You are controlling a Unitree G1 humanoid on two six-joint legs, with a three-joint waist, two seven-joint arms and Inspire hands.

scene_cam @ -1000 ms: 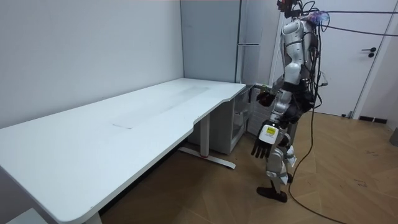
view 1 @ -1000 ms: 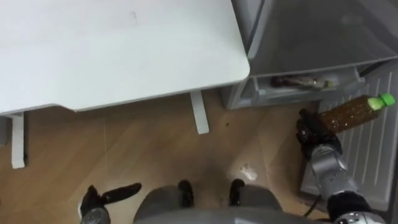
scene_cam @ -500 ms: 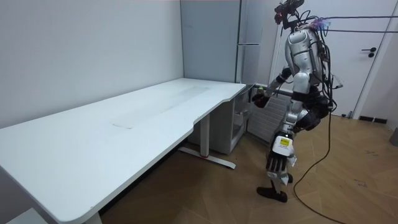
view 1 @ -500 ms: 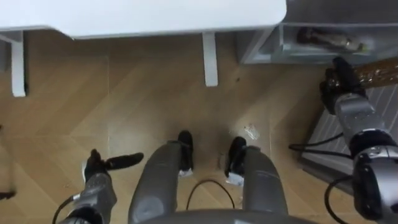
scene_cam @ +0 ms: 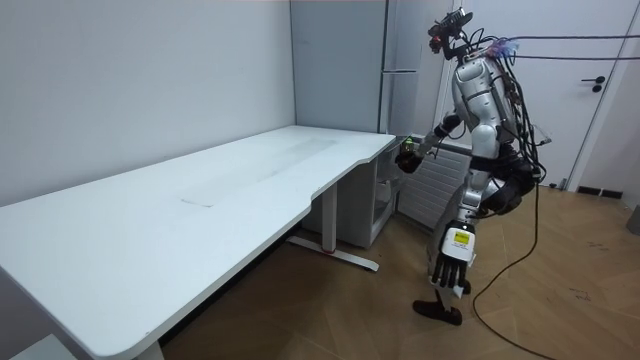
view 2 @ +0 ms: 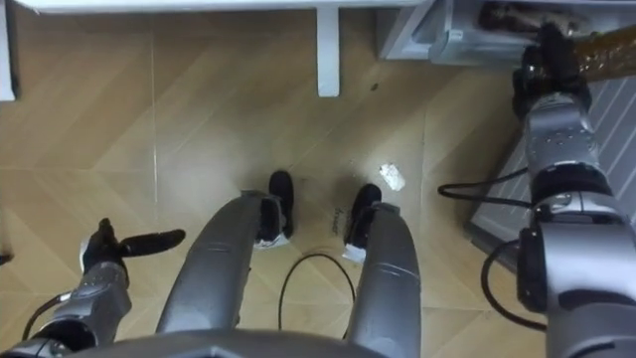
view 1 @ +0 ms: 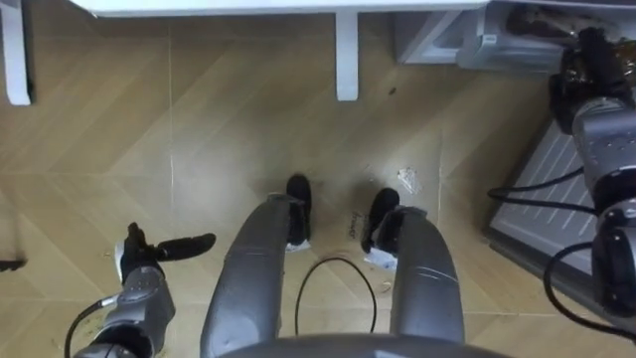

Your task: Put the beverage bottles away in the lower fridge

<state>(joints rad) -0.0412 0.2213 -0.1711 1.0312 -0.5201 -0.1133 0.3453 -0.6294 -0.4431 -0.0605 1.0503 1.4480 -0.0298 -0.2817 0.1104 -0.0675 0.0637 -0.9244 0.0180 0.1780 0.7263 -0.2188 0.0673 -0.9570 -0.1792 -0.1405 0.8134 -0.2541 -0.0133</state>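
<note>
My right hand [view 2: 545, 72] is shut on a brown tea bottle [view 2: 608, 46] with a green cap, held out level toward the open lower fridge [scene_cam: 385, 195]. In the room view this hand [scene_cam: 408, 158] and the bottle [scene_cam: 404, 150] sit just past the desk's corner, in front of the fridge opening. A second brown bottle [view 2: 505, 17] lies on a fridge shelf [view 1: 479, 50]. Low beside my left leg, my left hand [view 1: 149, 257] hangs open and holds nothing.
I stand in front of the end of the white desk [scene_cam: 200, 200] and the grey fridge. The open fridge door [view 1: 556, 189] is at my right. A desk leg [view 1: 346, 50] stands ahead, and a white scrap [view 1: 407, 179] lies on the wooden floor.
The head view has swung down from the desk top and fridge to the floor and my legs. My right arm has moved the bottle toward the fridge; my left arm has dropped lower.
</note>
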